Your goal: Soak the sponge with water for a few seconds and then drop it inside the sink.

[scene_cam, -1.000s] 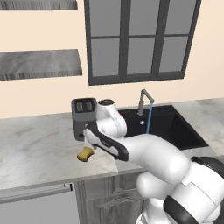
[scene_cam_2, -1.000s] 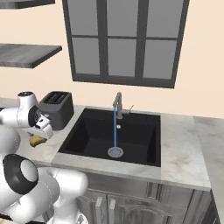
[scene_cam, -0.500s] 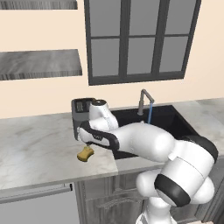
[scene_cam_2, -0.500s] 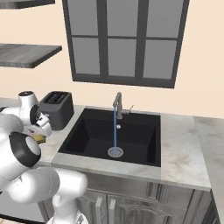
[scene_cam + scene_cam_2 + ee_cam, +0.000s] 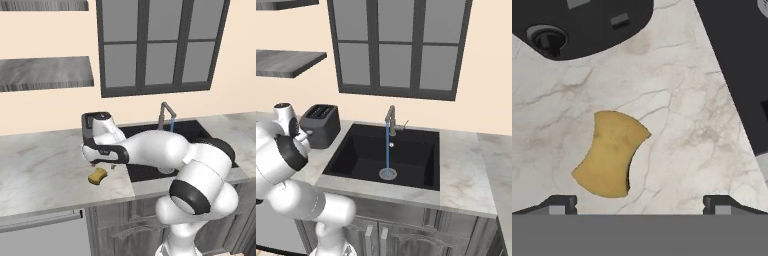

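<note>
Pincer (image 5: pixel 640 204), jaws held wide, has been lowered above the sponge (image 5: pixel 611 154) on the bench (image 5: pixel 682 130); grasping is judged next, soaking still undone.

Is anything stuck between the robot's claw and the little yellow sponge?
No. The open gripper hangs over the sponge, which lies alone on the bare marble counter, nothing visible between them. The toaster stands off to one side.

The white arm covers most of the toaster (image 5: pixel 95 120) and the left part of the sink (image 5: pixel 200 131). In the hand view, the toaster (image 5: pixel 577 20) is cut off at the top edge.
</note>
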You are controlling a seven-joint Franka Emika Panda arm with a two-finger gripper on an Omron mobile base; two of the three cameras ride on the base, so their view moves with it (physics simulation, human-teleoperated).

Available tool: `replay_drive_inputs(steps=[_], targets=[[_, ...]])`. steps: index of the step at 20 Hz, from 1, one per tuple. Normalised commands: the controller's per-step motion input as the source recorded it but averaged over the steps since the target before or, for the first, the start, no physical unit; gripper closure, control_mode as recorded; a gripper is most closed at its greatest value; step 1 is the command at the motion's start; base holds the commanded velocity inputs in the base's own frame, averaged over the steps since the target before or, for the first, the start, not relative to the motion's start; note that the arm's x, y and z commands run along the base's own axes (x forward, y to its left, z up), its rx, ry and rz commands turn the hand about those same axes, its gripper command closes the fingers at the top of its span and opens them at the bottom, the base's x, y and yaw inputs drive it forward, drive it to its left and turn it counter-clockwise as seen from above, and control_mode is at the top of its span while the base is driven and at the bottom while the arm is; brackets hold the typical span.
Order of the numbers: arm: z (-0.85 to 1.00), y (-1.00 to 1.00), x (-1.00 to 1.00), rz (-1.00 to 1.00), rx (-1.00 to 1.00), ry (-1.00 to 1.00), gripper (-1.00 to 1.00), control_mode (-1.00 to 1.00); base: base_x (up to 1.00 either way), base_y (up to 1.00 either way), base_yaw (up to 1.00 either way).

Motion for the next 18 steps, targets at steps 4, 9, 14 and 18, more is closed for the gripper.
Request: replay_drive_inputs(steps=[4, 9, 14, 18], targets=[[-0.12, 0.27, 0.00, -0.07, 0.00, 0.03, -1.00, -1.00, 0.00, 0.00, 0.00], [-0.11, 0.08, 0.02, -0.09, 0.00, 0.01, -1.00, -1.00, 0.00, 0.00, 0.00], [-0.09, 0.00, 0.04, -0.17, 0.00, 0.00, -1.00, -1.00, 0.00, 0.00, 0.00], [-0.02, 0.00, 0.00, -0.12, 0.00, 0.00, -1.00, -1.00, 0.00, 0.00, 0.00]])
